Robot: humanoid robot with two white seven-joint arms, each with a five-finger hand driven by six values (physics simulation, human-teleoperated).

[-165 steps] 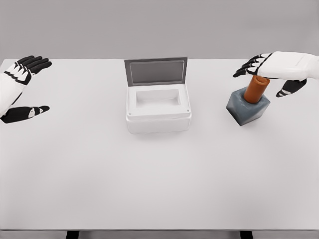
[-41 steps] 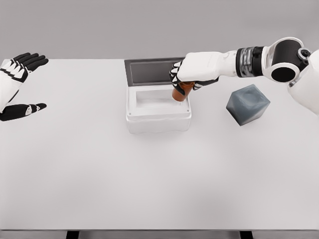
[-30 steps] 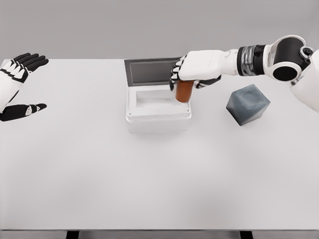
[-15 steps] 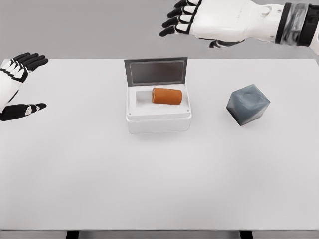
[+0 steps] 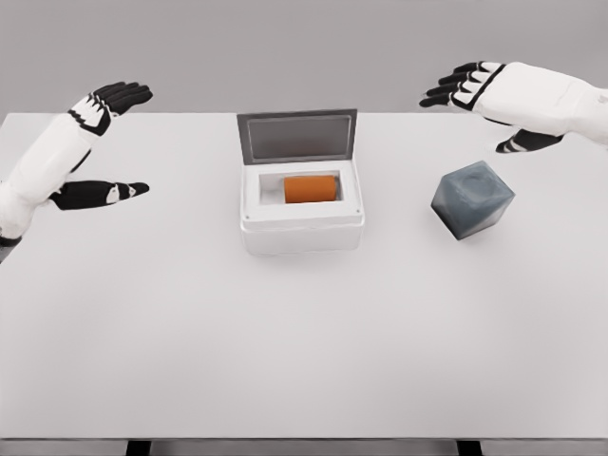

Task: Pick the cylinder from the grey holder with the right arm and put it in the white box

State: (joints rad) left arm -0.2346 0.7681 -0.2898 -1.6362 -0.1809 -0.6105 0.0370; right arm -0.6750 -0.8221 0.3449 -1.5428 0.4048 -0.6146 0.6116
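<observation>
The orange cylinder [image 5: 311, 189] lies on its side inside the white box [image 5: 301, 228], whose grey lid [image 5: 296, 137] stands open behind it. The grey holder [image 5: 472, 199] sits tilted on the table to the right, with nothing in it. My right hand [image 5: 484, 104] hovers above and behind the holder, fingers spread, holding nothing. My left hand [image 5: 106, 142] is raised over the table's left side, open, well apart from the box.
The white table [image 5: 304, 332] stretches wide in front of the box and holder. Its front edge runs along the bottom of the view, with two dark legs just showing below it.
The cylinder has settled level in the box. My right hand has drawn back to the right and come lower, now above the holder. My left hand has moved inward to the right.
</observation>
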